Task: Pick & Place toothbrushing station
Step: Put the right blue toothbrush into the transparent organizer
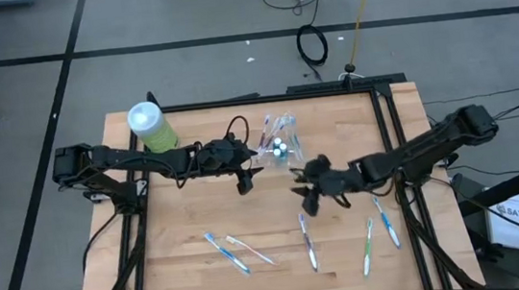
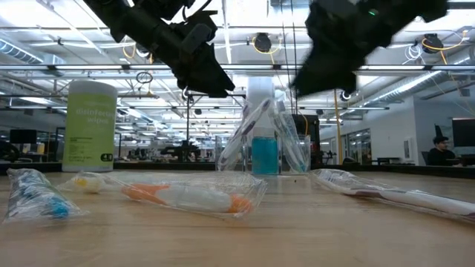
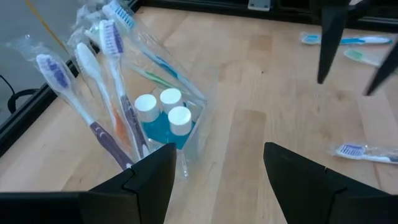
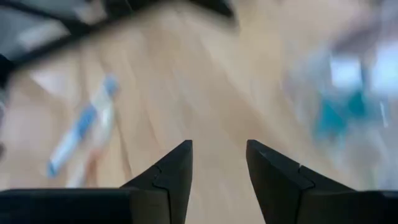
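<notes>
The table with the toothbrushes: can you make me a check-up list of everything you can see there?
Surface: wooden table, black frame.
Job's things: clear cup holding wrapped toothbrushes and white-capped tubes; loose toothbrushes lie along the near side.
Clutter: green bottle, back left corner.
Grippers: left gripper open, empty, beside the cup; right gripper open, empty, above the table.
Cables: black coil on floor; more by the arms.
Surroundings: a person sits far off.

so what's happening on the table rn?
Two arms are loading a toothbrushing station. The clear cup at the back already holds several wrapped toothbrushes and white-capped tubes. The left gripper and right gripper both hover open and empty just in front of it. More wrapped toothbrushes lie along the front of the table.
</notes>
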`<state>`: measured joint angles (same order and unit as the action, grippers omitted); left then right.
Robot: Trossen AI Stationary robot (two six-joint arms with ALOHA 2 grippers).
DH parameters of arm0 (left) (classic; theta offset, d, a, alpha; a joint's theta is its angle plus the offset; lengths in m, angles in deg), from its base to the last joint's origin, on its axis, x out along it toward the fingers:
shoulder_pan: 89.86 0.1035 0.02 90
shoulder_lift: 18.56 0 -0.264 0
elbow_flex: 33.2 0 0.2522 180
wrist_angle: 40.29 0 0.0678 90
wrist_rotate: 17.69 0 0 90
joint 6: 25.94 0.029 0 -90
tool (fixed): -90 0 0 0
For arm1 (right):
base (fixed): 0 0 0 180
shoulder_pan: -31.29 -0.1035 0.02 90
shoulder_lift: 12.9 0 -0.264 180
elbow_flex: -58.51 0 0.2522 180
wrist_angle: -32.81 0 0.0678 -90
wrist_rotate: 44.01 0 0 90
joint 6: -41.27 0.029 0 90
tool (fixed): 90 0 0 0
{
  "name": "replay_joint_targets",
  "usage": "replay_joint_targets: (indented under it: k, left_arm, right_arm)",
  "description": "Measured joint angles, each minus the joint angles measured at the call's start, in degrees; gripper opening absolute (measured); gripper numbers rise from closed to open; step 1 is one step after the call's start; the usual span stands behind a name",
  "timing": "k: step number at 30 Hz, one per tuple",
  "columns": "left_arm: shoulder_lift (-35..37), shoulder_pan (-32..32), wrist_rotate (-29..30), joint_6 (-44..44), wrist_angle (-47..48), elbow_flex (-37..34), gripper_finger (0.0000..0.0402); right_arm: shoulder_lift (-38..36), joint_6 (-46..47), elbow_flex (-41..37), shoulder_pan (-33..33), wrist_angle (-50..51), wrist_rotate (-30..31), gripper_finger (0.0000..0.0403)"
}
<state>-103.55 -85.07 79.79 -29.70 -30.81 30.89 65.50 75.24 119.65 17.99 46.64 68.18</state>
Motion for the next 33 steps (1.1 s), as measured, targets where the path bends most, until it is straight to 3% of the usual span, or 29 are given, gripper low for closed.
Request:
replay_joint_targets:
  k: [4,11,18,22,33]
  left_arm:
    - [0.0,0.0,0.0,0.0,0.3,0.0,0.0250]
    - [0.0,0.0,0.0,-0.2,0.3,0.0,0.0250]
    - [0.0,0.0,0.0,-0.2,0.3,0.0,0.0250]
    - [0.0,0.0,0.0,-0.2,0.3,0.0,0.0250]
    - [0.0,0.0,-0.1,-0.5,0.3,0.0,0.0250]
  right_arm:
    - [-2.2,14.0,0.0,-2.5,18.4,-2.0,0.0132]
    - [-6.8,41.1,0.0,-5.2,47.9,-17.3,0.0121]
    - [-7.0,59.6,-0.1,-8.9,68.1,-27.8,0.0116]
    - [-7.1,62.4,-0.7,-10.8,71.0,-28.3,0.0116]
    - [-7.0,61.9,-9.9,-12.2,56.5,-29.9,0.0131]
